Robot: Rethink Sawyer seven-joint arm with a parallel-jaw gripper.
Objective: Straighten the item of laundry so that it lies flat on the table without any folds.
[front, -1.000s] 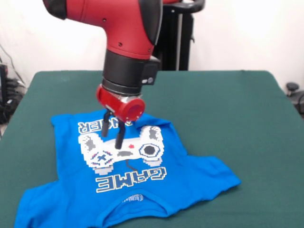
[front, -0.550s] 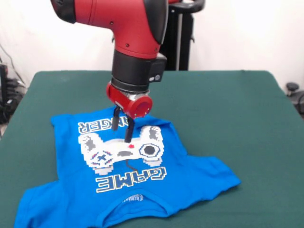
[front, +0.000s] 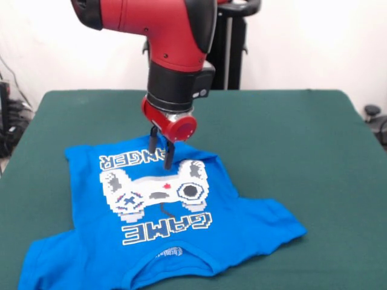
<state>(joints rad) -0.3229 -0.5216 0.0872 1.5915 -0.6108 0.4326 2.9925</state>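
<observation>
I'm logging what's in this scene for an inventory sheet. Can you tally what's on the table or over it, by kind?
Shirts: 1, the blue T-shirt, spread print-up on the table.
Tables: 1, the green table.
Grippers: 1, the gripper, over the shirt's far part.
Total: 3

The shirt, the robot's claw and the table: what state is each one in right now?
T-shirt: spread print side up on the table, nearly flat, free of the gripper.
Gripper: above the shirt's far part, holding nothing; its fingers are apart, open.
Table: green top, the shirt lying toward one side.
</observation>
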